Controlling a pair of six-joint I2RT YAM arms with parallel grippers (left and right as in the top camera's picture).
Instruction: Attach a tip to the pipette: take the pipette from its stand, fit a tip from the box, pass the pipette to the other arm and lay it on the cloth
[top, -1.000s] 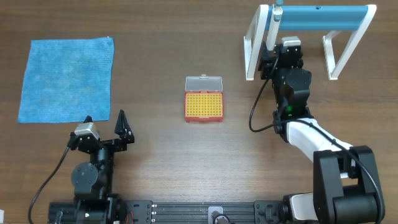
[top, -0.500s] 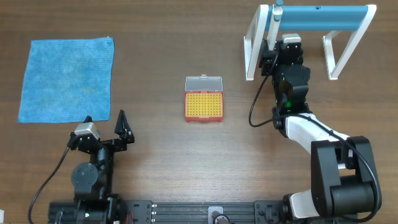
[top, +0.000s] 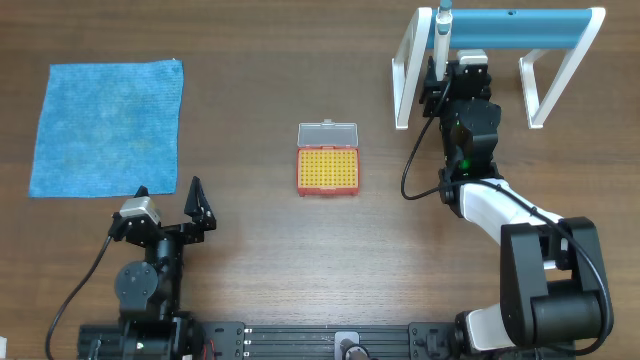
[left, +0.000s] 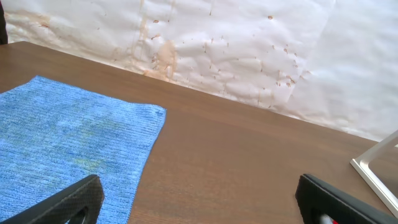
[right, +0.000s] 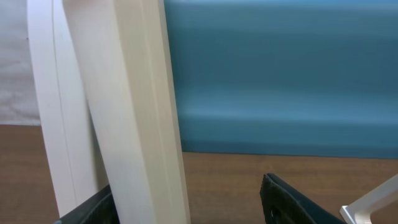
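The white pipette (top: 442, 30) hangs upright from the left end of the stand's blue bar (top: 520, 25). My right gripper (top: 436, 88) is at the stand, open, just in front of the pipette. In the right wrist view the pipette's white body (right: 134, 112) stands between the open fingers of that gripper (right: 186, 202), close to one finger, with the blue bar (right: 280, 74) behind. The orange tip box (top: 327, 168) sits mid-table with its clear lid open. The blue cloth (top: 107, 128) lies flat at the far left. My left gripper (top: 168, 190) rests open near its base, below the cloth.
The stand's white legs (top: 408, 70) flank the right gripper, and one leg (right: 46, 106) shows beside the pipette. The left wrist view shows the cloth's corner (left: 74, 143), bare wooden table and a white wall behind.
My right gripper has crept a little farther toward the stand and the pipette. The left arm, the tip box and the cloth have not moved.
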